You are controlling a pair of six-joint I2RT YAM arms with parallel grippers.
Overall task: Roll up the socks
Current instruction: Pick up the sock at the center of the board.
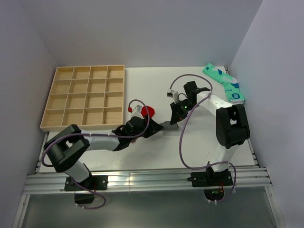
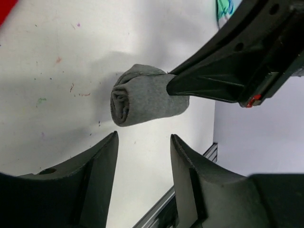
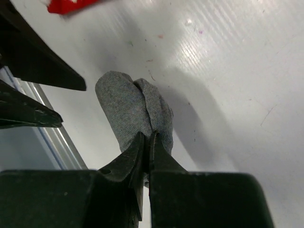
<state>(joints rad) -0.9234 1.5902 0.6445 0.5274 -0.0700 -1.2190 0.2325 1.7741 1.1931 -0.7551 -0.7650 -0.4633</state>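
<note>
Left gripper (image 2: 144, 137): jaws apart, empty; rolled dark grey fabric sock (image 2: 142, 97) just beyond, pinched by closed right gripper (image 3: 147, 138)

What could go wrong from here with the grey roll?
1. The grey sock is rolled, but only the right gripper pinches one edge. The left gripper is open and off it, so the roll may loosen on release.
2. The red sock lies close by the left gripper, which might drag it when moving.
</note>
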